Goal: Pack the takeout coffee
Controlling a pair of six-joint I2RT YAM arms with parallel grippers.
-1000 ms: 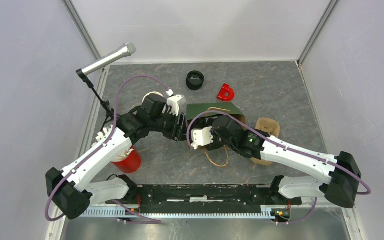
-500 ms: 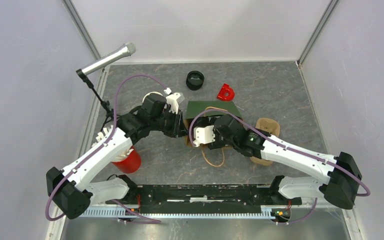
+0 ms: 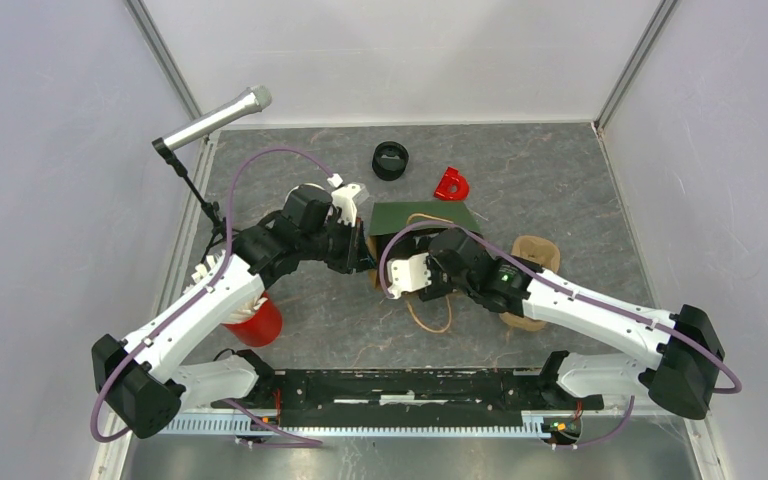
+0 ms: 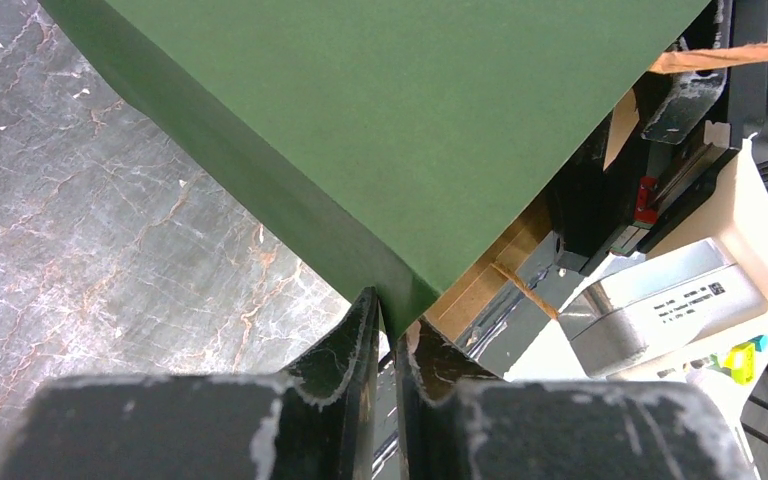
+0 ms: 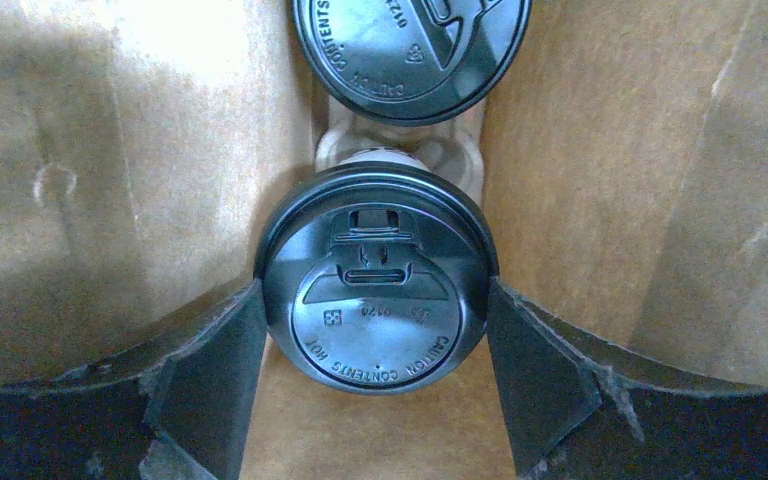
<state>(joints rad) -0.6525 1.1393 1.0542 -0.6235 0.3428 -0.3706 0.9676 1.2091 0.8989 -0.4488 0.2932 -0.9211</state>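
Note:
In the right wrist view a takeout coffee cup (image 5: 375, 250) with a black lid stands inside the bag's brown interior (image 5: 600, 180). My right gripper (image 5: 375, 292) is shut on it, a finger against each side of the lid. A second lidded cup (image 5: 410, 50) stands just beyond it, partly cut off by the frame. The bag is green outside (image 4: 410, 120). My left gripper (image 4: 392, 312) is shut on its near corner edge. From above, the green bag (image 3: 420, 215) lies mid-table with both wrists at its mouth, and the cups are hidden.
A red cup of white sticks (image 3: 253, 320) stands by the left arm. A black ring (image 3: 390, 160) and a small red object (image 3: 451, 184) lie at the back. A microphone (image 3: 215, 118) leans in at back left. A brown pulp carrier (image 3: 535, 255) sits under the right arm.
My left gripper has closed onto the bag's corner edge. The right wrist has shifted slightly toward the near side at the bag's mouth, its jaws unchanged.

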